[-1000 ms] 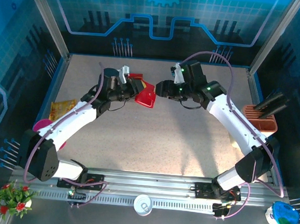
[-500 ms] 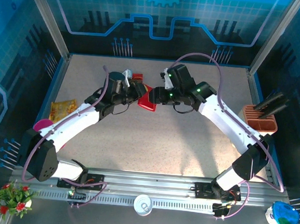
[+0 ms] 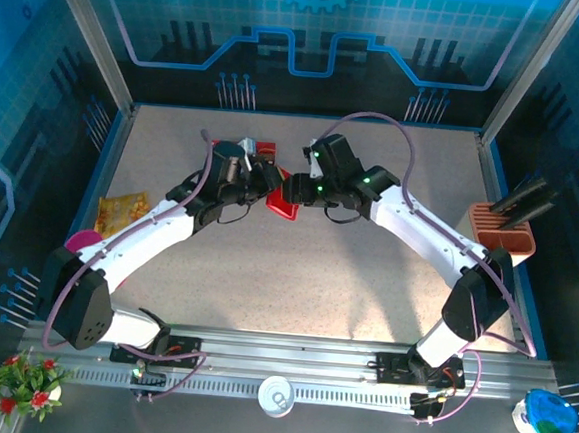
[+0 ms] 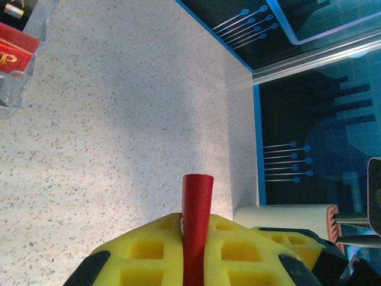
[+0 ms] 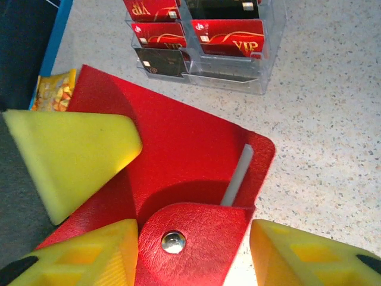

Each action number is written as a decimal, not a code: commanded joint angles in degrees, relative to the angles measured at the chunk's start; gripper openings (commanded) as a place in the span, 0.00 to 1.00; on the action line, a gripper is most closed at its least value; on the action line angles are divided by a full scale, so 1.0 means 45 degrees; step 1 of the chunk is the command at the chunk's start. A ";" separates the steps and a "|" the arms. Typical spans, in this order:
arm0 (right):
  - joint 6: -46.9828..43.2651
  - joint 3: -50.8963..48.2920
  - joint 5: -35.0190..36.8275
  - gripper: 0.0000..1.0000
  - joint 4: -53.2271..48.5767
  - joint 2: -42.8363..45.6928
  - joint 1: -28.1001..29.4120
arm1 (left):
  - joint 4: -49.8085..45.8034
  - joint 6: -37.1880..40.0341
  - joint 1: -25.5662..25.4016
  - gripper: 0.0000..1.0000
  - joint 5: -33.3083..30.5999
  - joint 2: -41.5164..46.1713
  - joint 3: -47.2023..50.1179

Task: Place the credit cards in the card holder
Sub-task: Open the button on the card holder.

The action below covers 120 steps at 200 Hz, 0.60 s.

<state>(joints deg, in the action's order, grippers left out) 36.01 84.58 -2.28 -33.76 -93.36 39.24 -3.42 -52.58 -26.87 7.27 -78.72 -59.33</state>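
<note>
The card holder (image 5: 178, 143) is a red folder with a snap flap (image 5: 196, 250) and a pale pocket edge. It hangs above the table mid-back (image 3: 281, 205). My left gripper (image 4: 196, 219) is shut on it, and the holder's edge (image 4: 197, 190) sticks out between the yellow pads. One left pad (image 5: 68, 158) presses its face. My right gripper (image 5: 193, 233) is open, its fingers on either side of the flap, close against the left gripper (image 3: 265, 183). The credit cards (image 5: 228, 33), red with VIP lettering, stand in a clear rack (image 5: 238, 80) just behind.
A yellow-orange snack packet (image 3: 122, 206) lies at the left edge. A salmon compartment box (image 3: 502, 228) with black items sits at the right wall. A pink object (image 3: 82, 240) lies near the left arm's base.
My right gripper has swung left and now meets the card holder. The left gripper has shifted slightly right and down, still holding the holder.
</note>
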 commanded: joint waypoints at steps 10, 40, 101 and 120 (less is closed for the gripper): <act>0.0084 -0.0995 0.1286 0.49 -0.0534 0.0111 0.0244 | 0.0282 -0.0144 -0.0218 0.00 -0.0166 0.0076 -0.0672; -0.0014 -0.1347 0.2104 0.46 -0.1075 0.0111 0.0226 | 0.0292 -0.0260 -0.0478 0.00 -0.0473 0.0148 -0.0702; -0.0419 -0.2378 0.3536 0.40 -0.1262 -0.0302 -0.0253 | 0.0481 -0.0484 -0.0962 0.00 -0.0990 -0.0004 -0.0895; -0.0483 -0.2998 0.3246 0.39 -0.0951 0.0024 -0.0995 | 0.0466 -0.0472 -0.0961 0.00 -0.0968 -0.0199 -0.1166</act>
<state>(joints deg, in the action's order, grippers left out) 35.03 74.26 9.17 -34.92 -93.36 38.44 -5.13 -53.74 -30.89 3.22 -79.61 -60.80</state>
